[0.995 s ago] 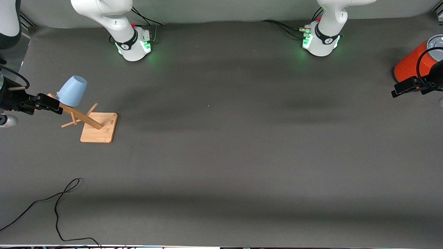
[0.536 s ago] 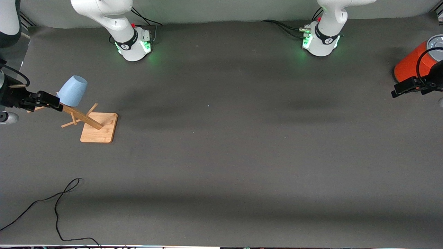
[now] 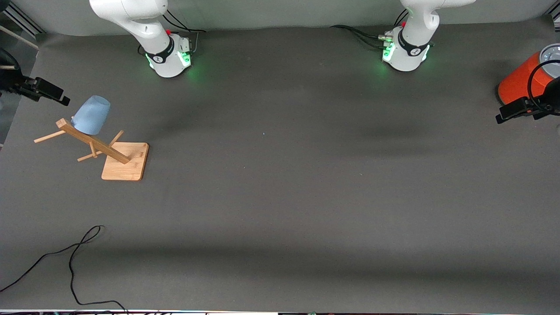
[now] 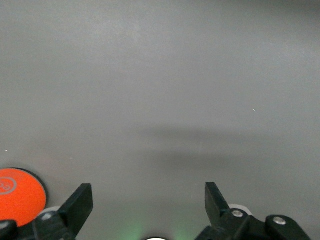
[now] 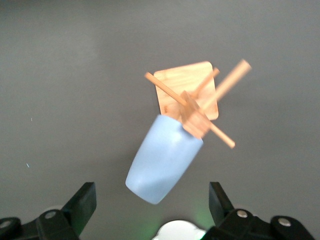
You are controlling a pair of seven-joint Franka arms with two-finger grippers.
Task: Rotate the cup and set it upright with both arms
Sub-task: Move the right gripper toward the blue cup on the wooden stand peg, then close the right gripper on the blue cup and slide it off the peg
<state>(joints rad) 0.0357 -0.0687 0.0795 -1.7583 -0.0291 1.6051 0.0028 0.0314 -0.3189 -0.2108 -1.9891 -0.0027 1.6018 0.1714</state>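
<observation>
One pale-blue cup [image 3: 91, 115] hangs mouth-down on a peg of the wooden cup rack [image 3: 124, 167], toward the right arm's end of the table. Right gripper [image 5: 152, 212] above it, fingers spread, empty. Left gripper [image 4: 148, 210] waits beside the orange can [image 3: 521, 81], released.

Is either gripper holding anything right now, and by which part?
Nothing is held. The right gripper is open above the cup, which hangs upside down on the wooden rack. The left gripper is open too, beside the orange can.
</observation>
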